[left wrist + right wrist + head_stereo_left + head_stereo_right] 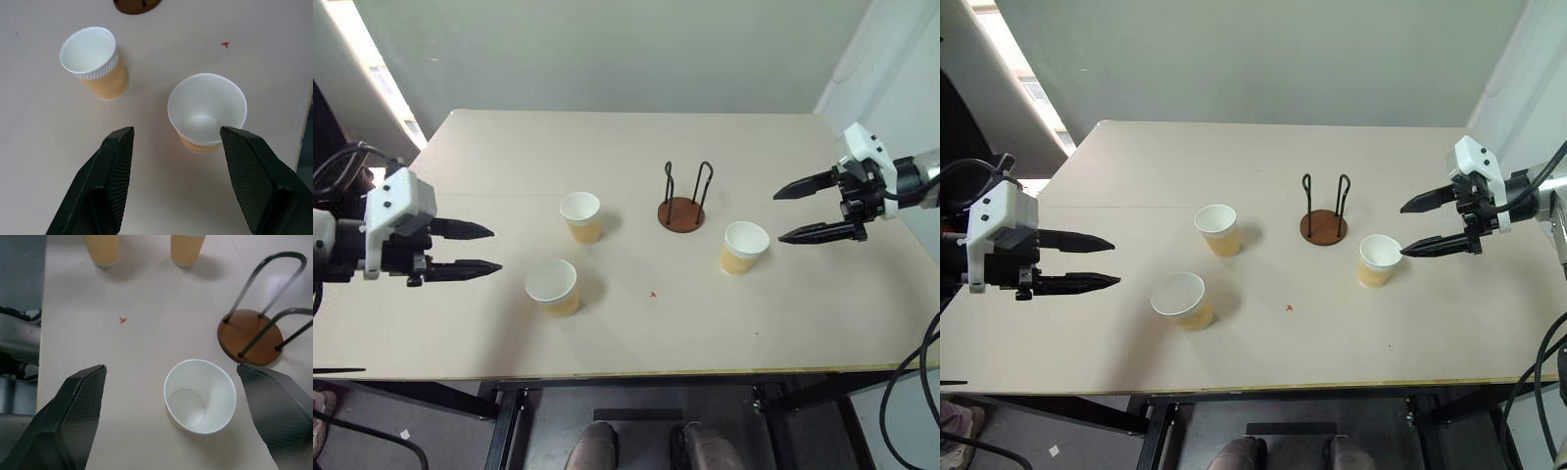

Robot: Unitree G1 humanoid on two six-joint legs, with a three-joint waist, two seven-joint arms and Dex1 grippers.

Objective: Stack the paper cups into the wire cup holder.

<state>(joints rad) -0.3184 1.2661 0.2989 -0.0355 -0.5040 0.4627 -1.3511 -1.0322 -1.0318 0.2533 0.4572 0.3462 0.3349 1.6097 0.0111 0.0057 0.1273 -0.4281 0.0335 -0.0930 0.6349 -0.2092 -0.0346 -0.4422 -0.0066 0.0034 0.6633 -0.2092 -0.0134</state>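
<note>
Three pale yellow paper cups stand upright and empty on the table: one cup (580, 215) left of the wire cup holder, another cup (553, 286) nearer the front left, and a third cup (744, 246) right of the holder. The wire cup holder (682, 201) has a brown disc base and two black hoops, with nothing in it. My left gripper (494, 249) hovers open left of the front-left cup (206, 112). Over at the right, my right gripper (777, 216) hangs open just above and beside the right cup (199, 395).
The beige table (636, 333) has a small red mark (652, 293) in front of the holder. Its front edge runs along the bottom of the eye views, and a wall stands behind the far edge.
</note>
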